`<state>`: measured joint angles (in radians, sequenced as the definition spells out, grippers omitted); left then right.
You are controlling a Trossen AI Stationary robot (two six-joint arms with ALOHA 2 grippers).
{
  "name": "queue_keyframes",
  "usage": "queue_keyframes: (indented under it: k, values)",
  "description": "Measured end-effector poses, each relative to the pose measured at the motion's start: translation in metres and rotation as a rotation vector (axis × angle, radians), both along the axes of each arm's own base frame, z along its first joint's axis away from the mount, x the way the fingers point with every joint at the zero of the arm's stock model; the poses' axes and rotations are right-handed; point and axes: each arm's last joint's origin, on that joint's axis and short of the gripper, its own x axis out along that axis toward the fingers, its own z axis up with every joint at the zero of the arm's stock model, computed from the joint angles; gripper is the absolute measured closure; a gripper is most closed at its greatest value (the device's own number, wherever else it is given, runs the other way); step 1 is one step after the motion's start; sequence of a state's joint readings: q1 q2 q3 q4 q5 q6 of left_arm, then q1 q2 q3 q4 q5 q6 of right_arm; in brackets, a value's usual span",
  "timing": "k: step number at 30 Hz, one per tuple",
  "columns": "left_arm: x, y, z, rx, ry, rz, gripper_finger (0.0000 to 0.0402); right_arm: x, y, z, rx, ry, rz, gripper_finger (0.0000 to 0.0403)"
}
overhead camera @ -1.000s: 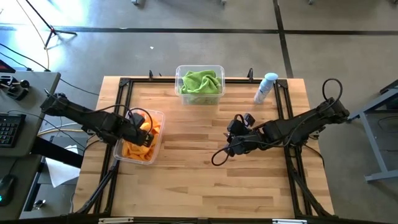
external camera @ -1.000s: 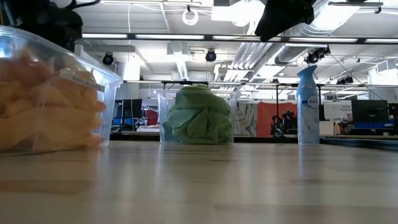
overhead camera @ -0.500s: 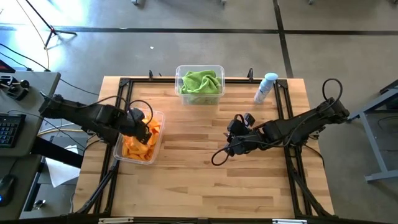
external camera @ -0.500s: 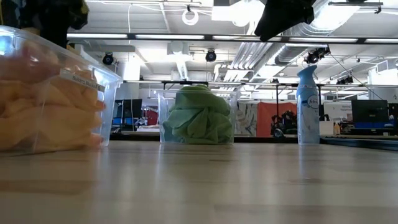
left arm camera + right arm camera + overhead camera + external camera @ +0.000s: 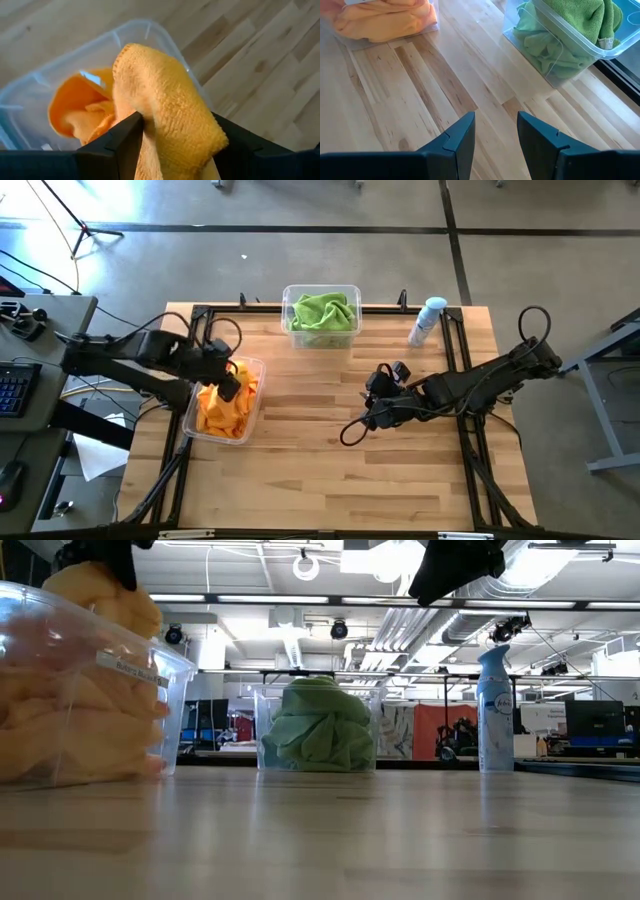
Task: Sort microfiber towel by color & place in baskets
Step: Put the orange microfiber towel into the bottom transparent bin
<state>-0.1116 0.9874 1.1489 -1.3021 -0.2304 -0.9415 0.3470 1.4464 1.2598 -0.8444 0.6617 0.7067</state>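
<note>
Over the clear left-hand basket (image 5: pixel 198 418) full of orange towels (image 5: pixel 222 412), my left gripper (image 5: pixel 226 377) is shut on one orange towel (image 5: pixel 170 90). In the low view that towel (image 5: pixel 100 595) bulges above the basket's rim (image 5: pixel 150 655). The second clear basket (image 5: pixel 321 292) stands at the far edge, stuffed with lime green towels (image 5: pixel 322 312). My right gripper (image 5: pixel 372 408) hovers open above bare wood at mid-table (image 5: pixel 496 131). My left gripper pinches a bunched fold of the orange towel (image 5: pixel 155 120) between its two fingers (image 5: pixel 125 137), coming from above. The cloth swells out past the fingertips. Its lower part hangs toward the pile in the basket; whether it is clear of the pile, I cannot tell.
A pale blue-capped spray bottle (image 5: pixel 427 320) stands at the far right of the table, also in the low view (image 5: pixel 495 710). Black frame rails (image 5: pixel 200 330) run along the table's sides. Bare wood (image 5: pixel 310 450) stretches between the baskets and the near edge.
My left gripper has risen out of the orange basket and drawn slightly toward the far edge, bringing an orange towel up with it. The towel now bulges above the basket's rim, where before it sat among the pile.
</note>
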Motion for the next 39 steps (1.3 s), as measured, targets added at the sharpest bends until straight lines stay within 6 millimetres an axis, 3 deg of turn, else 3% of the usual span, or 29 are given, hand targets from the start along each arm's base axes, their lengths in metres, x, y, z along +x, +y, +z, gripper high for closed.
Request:
queue_keyframes:
  k: [5,12,20,26,30,35,39]
  values:
    - [-0.004,0.005,0.014,0.025,-0.005,-0.054,0.0204,0.0,0.0,0.0,0.0,0.0,0.0,0.0261]
    - [0.001,-0.001,0.008,-0.086,0.076,-0.291,0.0204,0.0,0.0,0.0,0.0,0.0,0.0,0.0261]
    - [-0.011,0.006,0.009,0.022,0.136,-0.248,0.0204,0.0,0.0,0.0,0.0,0.0,-0.001,0.0261]
    - [-0.021,0.012,0.034,0.13,0.002,-0.198,0.0204,0.0,0.0,0.0,-0.001,-0.001,-0.002,0.0261]
    - [-0.018,0.012,0.041,0.276,-0.046,-0.371,0.021,0.001,-0.004,0.0,0.004,-0.004,-0.022,0.0261]
    - [-0.004,0.009,0.02,0.29,0.087,-0.622,0.0257,0.003,-0.013,0.0,0.026,-0.023,-0.081,0.0261]
    - [0.009,0.008,-0.012,0.239,0.219,-0.666,0.0342,0.005,-0.017,0.0,0.03,-0.03,-0.101,0.0261]
